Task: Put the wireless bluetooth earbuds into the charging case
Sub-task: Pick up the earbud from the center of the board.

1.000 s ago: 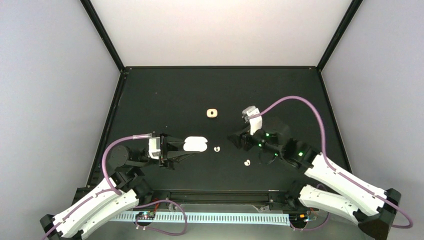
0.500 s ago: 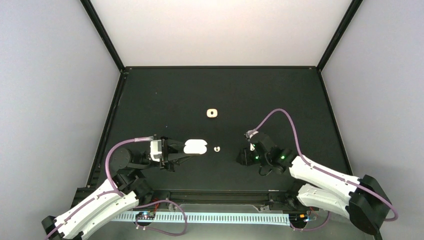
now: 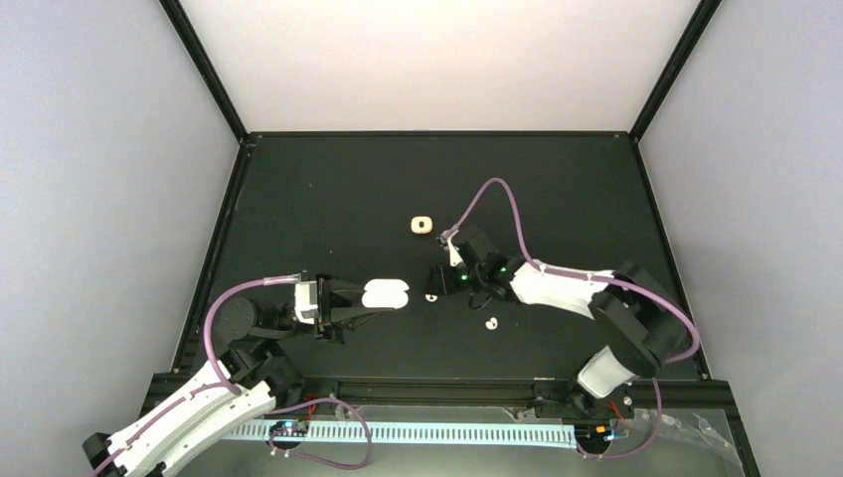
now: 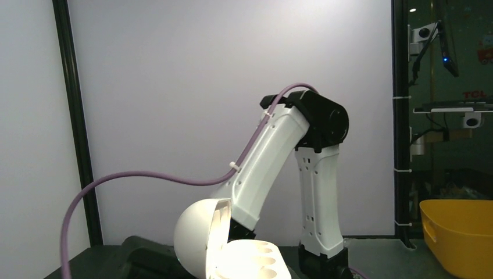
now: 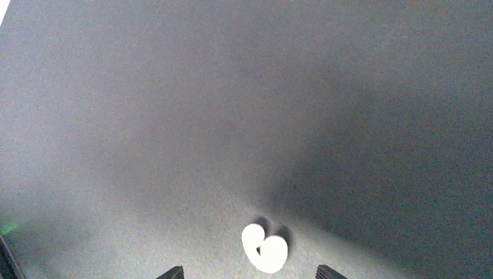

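Note:
The white charging case (image 3: pixel 387 292) stands open in my left gripper (image 3: pixel 370 300), which is shut on it. In the left wrist view its domed lid (image 4: pixel 197 244) is tipped up over a base (image 4: pixel 258 263) with several hollow sockets. One curled white earbud (image 3: pixel 431 295) lies on the black mat just right of the case. My right gripper (image 3: pixel 438 280) hovers over it, open. In the right wrist view that earbud (image 5: pixel 265 247) lies between the two dark fingertips (image 5: pixel 172 271), touching neither. A second earbud (image 3: pixel 491 323) lies further right and nearer.
A small cream square object (image 3: pixel 422 226) sits on the mat behind the earbuds. The right arm (image 4: pixel 273 163) rises just behind the case in the left wrist view. A yellow bin (image 4: pixel 462 232) stands off the table. Black frame rails edge the mat.
My right arm has swung left from the right side to above the earbud beside the case, its jaws narrowing somewhat. The left gripper and case have hardly moved.

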